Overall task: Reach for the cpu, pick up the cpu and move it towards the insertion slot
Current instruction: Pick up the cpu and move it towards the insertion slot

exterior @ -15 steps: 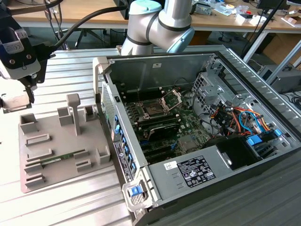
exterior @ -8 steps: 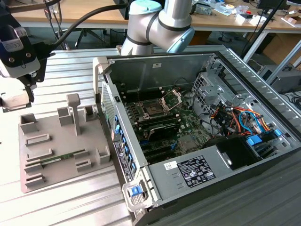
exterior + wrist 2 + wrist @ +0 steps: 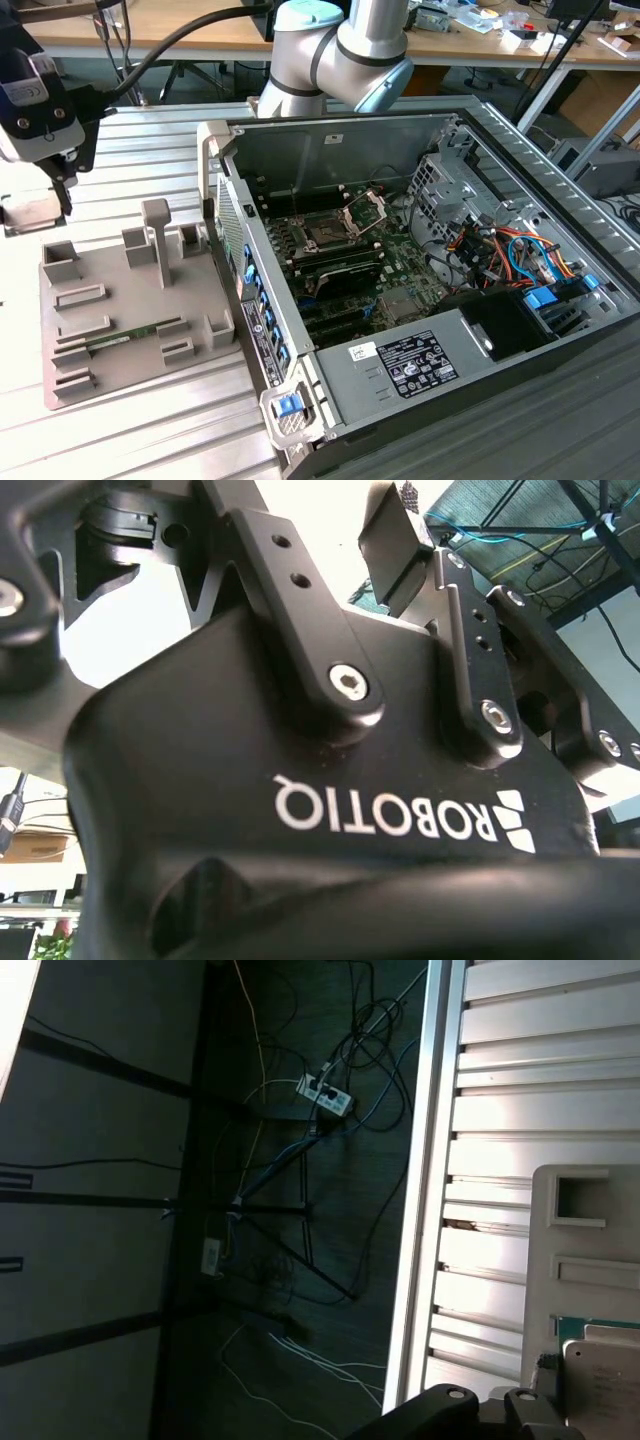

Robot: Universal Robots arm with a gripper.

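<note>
cpu [image 3: 28, 212]: pale flat square held between the jaws, well above the table. Resting or lifted: lifted.
gripper [image 3: 60, 182]: directly over the cpu. Jaws released or clenched: clenched on the cpu.
socket [image 3: 328, 233]: inside the open computer case [image 3: 400, 140], metal frame raised, well apart from the jaws.
step (judged): reach done; pick-up done; carry begun.
next move calls for (judged): sure hold on the cpu's edges, cpu kept level, and enough height to pass the case wall betw. jaws and socket.
ext. view: gives gripper, cpu, tray and socket in one look. Memory stick [image 3: 120, 340] lies on the tray, away from the jaws.
first wrist view: cpu [image 3: 600, 1385] close beside the gripper [image 3: 490, 1405], green rim visible; slatted table [image 3: 500, 1110], floor cables past its edge.
second wrist view: gripper [image 3: 340, 590] body close up, bright backgrd.
</note>
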